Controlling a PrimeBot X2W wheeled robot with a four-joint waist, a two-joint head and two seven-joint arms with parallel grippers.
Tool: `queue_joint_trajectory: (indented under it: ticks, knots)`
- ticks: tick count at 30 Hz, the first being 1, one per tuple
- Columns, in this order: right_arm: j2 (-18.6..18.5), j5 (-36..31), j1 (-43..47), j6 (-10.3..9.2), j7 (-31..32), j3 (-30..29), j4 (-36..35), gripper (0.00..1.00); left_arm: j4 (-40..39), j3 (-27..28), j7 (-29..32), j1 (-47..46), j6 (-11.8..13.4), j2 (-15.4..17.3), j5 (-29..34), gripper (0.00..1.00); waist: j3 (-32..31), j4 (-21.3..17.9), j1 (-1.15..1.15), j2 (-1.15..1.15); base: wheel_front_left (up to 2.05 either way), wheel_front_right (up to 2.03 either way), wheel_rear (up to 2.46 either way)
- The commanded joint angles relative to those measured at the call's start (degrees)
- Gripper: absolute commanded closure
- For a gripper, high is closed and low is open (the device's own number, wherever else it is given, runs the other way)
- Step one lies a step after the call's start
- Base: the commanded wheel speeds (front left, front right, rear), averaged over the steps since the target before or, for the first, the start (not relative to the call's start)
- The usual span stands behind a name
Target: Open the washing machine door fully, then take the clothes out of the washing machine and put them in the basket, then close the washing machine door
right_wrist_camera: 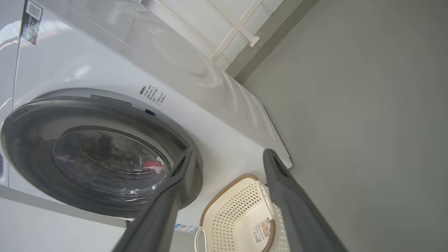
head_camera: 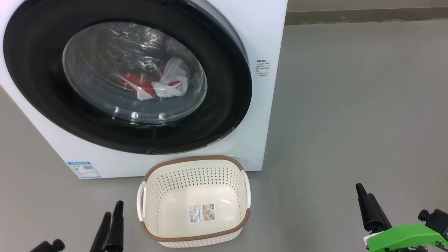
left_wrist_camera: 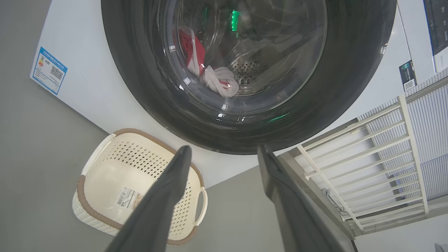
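Observation:
The white washing machine (head_camera: 260, 31) stands at the upper left of the head view. The washing machine door (head_camera: 35, 80), with its black rim and glass bowl, covers the opening; I cannot tell whether it is latched. Red and white clothes (head_camera: 162, 84) lie in the drum behind the glass (left_wrist_camera: 196, 52) (right_wrist_camera: 153, 163). The cream basket (head_camera: 175, 210) sits empty on the floor in front of the machine (left_wrist_camera: 105, 175) (right_wrist_camera: 238, 217). My left gripper (head_camera: 112, 210) (left_wrist_camera: 224, 148) is open and low, left of the basket. My right gripper (head_camera: 364, 196) (right_wrist_camera: 228, 151) is open, well to the basket's right.
Grey floor (head_camera: 350, 105) stretches to the right of the machine up to a dark skirting strip (head_camera: 350, 15). A white slatted rail (left_wrist_camera: 367, 157) stands beside the machine in the left wrist view. A green part (head_camera: 402, 236) sits on my right wrist.

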Motion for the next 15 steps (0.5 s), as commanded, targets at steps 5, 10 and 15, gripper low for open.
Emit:
queue_joint_trajectory:
  ticks: [5,10,15]
  knots:
    - [-0.9,-4.8,0.3,0.01,-1.5,1.2,-2.0,0.00,-2.4,0.6,-1.8,-0.2,0.5,1.0,5.7,0.00,0.0,0.0,0.00,0.00,0.00,0.00,0.00]
    - [-0.9,-7.9,0.6,0.01,-2.3,1.4,-2.2,0.00,-2.8,0.6,-2.6,0.0,0.6,1.0,9.2,0.00,0.1,0.1,0.00,0.00,0.00,0.00,0.00]
    - [-0.9,-10.9,1.0,0.01,-3.2,1.5,-2.3,0.00,-3.1,0.5,-3.5,0.3,0.7,1.0,12.6,0.00,0.0,0.1,0.00,0.00,0.00,0.00,0.00]
